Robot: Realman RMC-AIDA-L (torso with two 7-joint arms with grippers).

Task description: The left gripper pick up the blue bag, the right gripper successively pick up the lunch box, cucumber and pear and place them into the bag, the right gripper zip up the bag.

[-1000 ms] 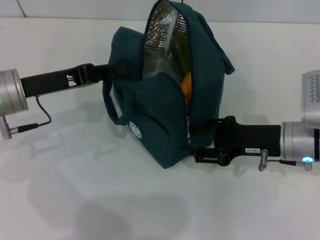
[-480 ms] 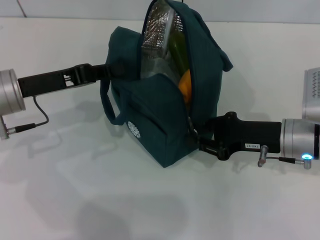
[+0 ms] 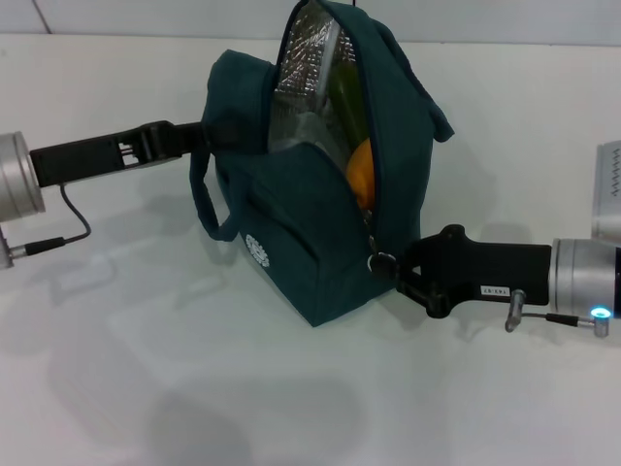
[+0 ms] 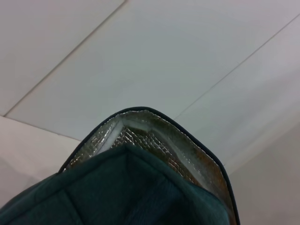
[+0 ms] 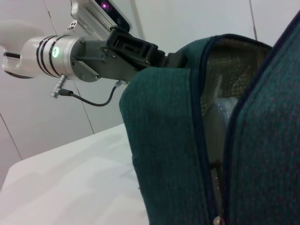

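The blue bag [image 3: 291,243] stands tilted on the white table, its top unzipped and its silver lining [image 4: 140,136] showing. Inside it I see an orange-yellow pear [image 3: 360,175], the green cucumber [image 3: 347,97] and the pale lunch box [image 3: 303,128], which also shows in the right wrist view [image 5: 218,117]. My left gripper [image 3: 209,136] is shut on the bag's upper left side. At the lower end of the opening, my right gripper [image 3: 396,269] is shut on the zipper pull [image 3: 379,260]. The bag [image 5: 164,154] and the left gripper [image 5: 161,56] fill the right wrist view.
A white device [image 3: 611,189] is mounted on my right arm. The bag's carry strap [image 3: 206,209] hangs in a loop on its left side. Bare white table [image 3: 194,388] lies in front of the bag.
The right gripper has turned and drawn slightly right at the zipper's lower end. The left arm has shifted a little left, and the bag leans much as before.
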